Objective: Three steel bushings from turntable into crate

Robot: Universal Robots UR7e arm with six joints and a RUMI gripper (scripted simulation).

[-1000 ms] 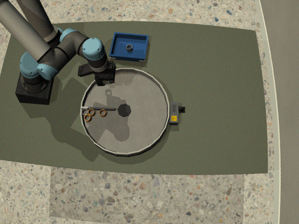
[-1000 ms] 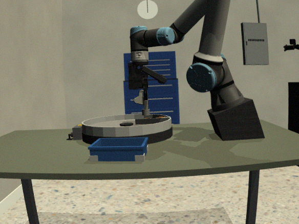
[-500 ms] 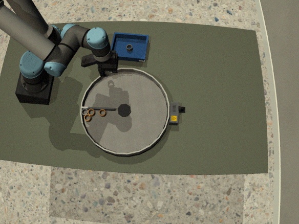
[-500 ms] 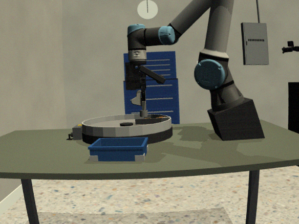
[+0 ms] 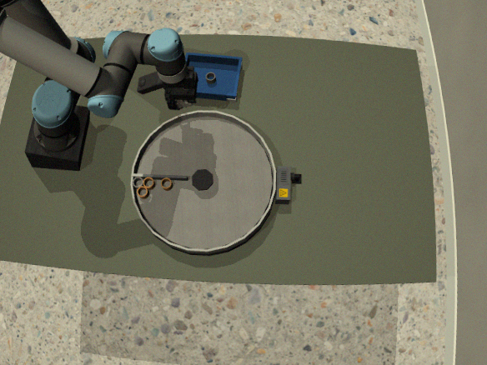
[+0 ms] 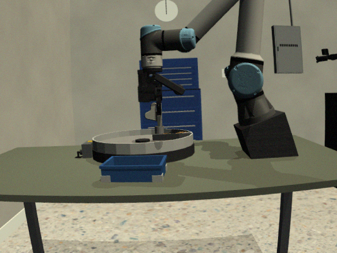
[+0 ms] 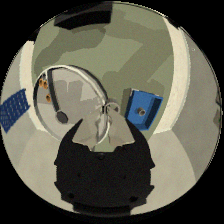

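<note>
Inside the crate (image 5: pixel 238 78) (image 6: pixel 133 174) (image 7: pixel 157 111): one steel bushing (image 5: pixel 211 81) (image 7: pixel 141 112). Jaws (image 5: pixel 180 103) (image 6: pixel 159 126): clamped on a second bushing (image 6: pixel 159 130) (image 7: pixel 115 103), undelivered. Apparently one steel piece (image 5: pixel 134 183) remains for transfer from the turntable (image 5: pixel 225 212) (image 6: pixel 124 148) (image 7: pixel 75 90).

Over the last second, the gripper (image 5: pixel 181 100) (image 6: pixel 159 126) (image 7: pixel 105 106) has carried a steel bushing (image 6: pixel 158 130) (image 7: pixel 112 106) from over the turntable (image 5: pixel 233 200) (image 6: pixel 115 148) (image 7: pixel 75 92) toward the crate (image 5: pixel 227 77) (image 6: pixel 134 173) (image 7: pixel 138 122). From the top, its body now covers part of the crate's near side. The arm's shadow (image 5: pixel 167 208) has shifted too, no longer spreading beyond the hub (image 5: pixel 203 179).
</note>
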